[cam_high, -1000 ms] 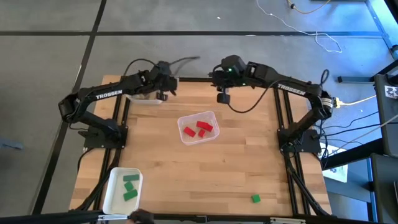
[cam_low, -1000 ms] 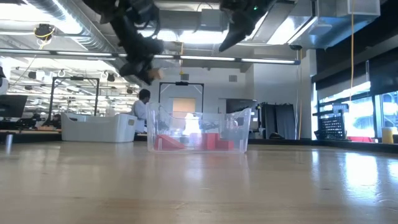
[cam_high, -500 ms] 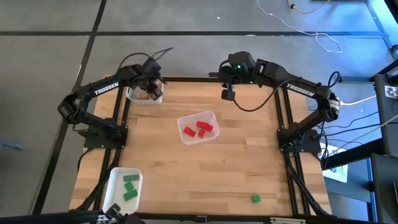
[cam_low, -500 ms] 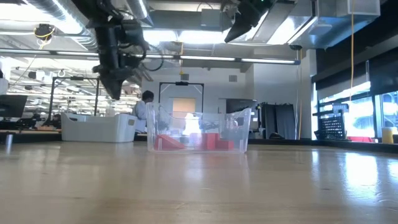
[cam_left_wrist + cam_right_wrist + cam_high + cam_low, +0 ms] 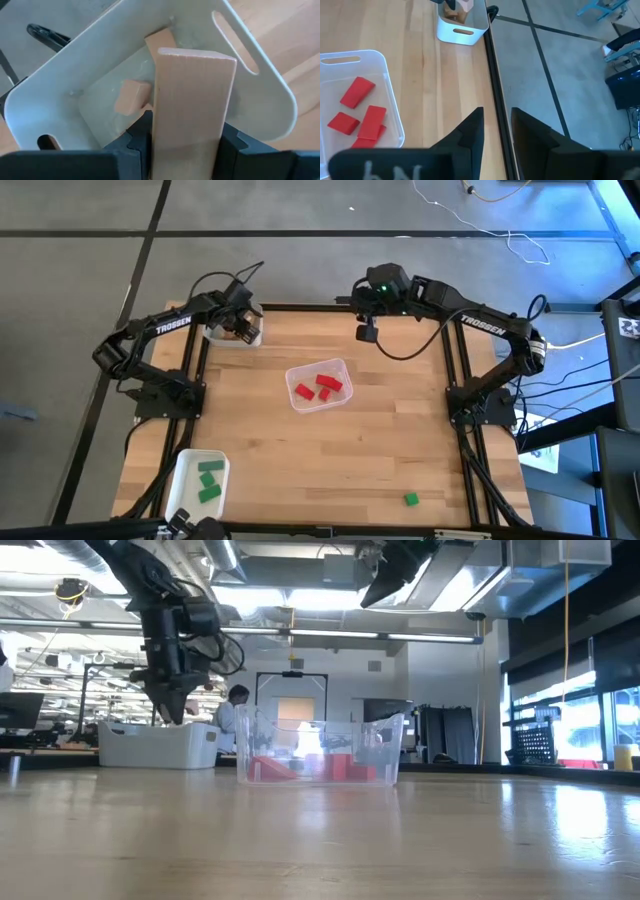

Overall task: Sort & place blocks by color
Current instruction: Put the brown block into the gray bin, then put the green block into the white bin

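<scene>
Left hand point(image 5: 186, 145) is pinching a tan block point(image 5: 190, 105) upright over the white tray point(image 5: 228, 337) at the surface's far left corner — at least three tan blocks point(image 5: 132, 96) are lying inside. Right hand point(image 5: 495, 132) is hanging near the far edge, fingers slightly parted, holding nothing. Red blocks point(image 5: 318, 387) are sitting in the clear tray point(image 5: 340, 365).

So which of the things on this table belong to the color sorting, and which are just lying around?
Part of the job:
- tan block in the left gripper, above the white tray
- red blocks
- green blocks
- stray green block

Just lying about:
- floor cables
</scene>
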Controlling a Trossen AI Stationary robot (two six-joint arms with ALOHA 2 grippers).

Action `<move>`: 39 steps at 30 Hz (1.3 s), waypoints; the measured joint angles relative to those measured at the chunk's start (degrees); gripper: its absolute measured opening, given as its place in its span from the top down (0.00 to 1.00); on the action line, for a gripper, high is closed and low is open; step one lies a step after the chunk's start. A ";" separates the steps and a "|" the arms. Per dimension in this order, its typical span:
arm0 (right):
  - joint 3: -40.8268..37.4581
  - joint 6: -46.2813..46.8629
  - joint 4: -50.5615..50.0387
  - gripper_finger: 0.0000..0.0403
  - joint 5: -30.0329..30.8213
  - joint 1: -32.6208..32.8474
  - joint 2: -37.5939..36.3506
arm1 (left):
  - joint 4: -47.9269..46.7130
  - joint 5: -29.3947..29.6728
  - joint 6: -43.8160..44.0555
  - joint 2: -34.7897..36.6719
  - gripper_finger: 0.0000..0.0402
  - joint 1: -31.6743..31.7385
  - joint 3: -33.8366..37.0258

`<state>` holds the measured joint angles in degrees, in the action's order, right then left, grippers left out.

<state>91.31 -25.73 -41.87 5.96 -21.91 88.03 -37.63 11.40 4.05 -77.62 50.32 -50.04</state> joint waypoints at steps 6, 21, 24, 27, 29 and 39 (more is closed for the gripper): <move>-0.02 -0.01 0.00 0.76 0.00 0.00 0.00 | 0.11 -0.20 0.01 0.00 0.69 -0.06 0.89; -0.07 0.77 -2.70 0.76 0.00 0.00 0.02 | 4.06 -1.20 0.26 0.00 0.50 -0.09 3.02; -0.07 2.56 -5.58 0.76 0.00 0.00 0.04 | 3.49 -4.64 0.04 0.00 0.49 -0.09 2.02; -0.07 3.16 -10.78 0.76 -0.06 0.09 -0.41 | 2.19 -9.55 -1.93 0.94 0.49 -0.09 -0.66; -0.07 3.18 -15.39 0.76 -1.13 0.40 -1.04 | 2.14 -12.69 -3.89 2.24 0.49 -0.33 -2.45; -0.07 7.52 -38.06 0.76 -28.11 2.22 -1.88 | 2.03 -17.07 -22.27 11.31 0.49 -6.51 -6.18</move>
<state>91.24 -18.21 -79.92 -22.16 -19.69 86.15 -35.59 -5.67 -18.22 -66.32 43.82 -56.23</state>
